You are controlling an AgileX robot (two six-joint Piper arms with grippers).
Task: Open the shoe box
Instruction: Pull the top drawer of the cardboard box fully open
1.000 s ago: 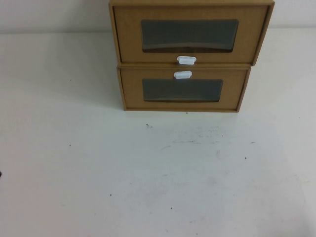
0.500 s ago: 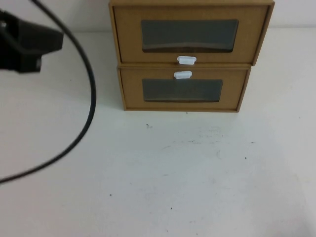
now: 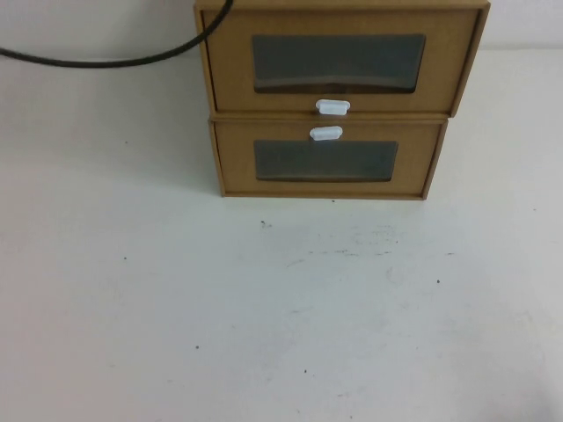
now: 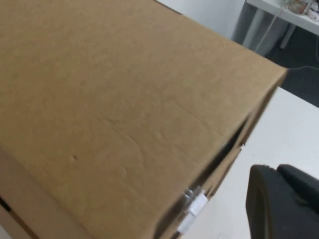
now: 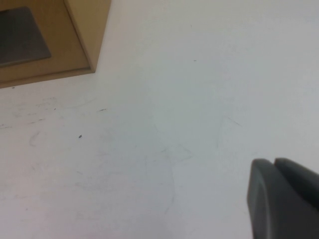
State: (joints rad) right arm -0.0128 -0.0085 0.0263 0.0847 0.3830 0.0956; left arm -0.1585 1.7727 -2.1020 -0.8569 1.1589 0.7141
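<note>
Two brown cardboard shoe boxes are stacked at the table's far side, the upper box [image 3: 339, 61] on the lower box [image 3: 325, 163]. Each has a dark front window and a white pull tab, upper tab [image 3: 332, 107] and lower tab [image 3: 325, 134]; both fronts look closed. In the left wrist view my left gripper [image 4: 276, 170] hovers above the upper box's top [image 4: 114, 99], near its front edge and the white tabs [image 4: 193, 206], fingers together, holding nothing. My right gripper [image 5: 274, 162] is shut and empty over bare table, to the right of the lower box's corner [image 5: 75, 45].
A black cable [image 3: 114, 61] from the left arm arcs across the far left of the high view, reaching the upper box's corner. The white table [image 3: 264, 308] stretches in front of the boxes. Neither arm's body appears in the high view.
The left arm came into the high view at the far left, then went up out of it toward the boxes; only its cable shows now. The boxes have not moved.
</note>
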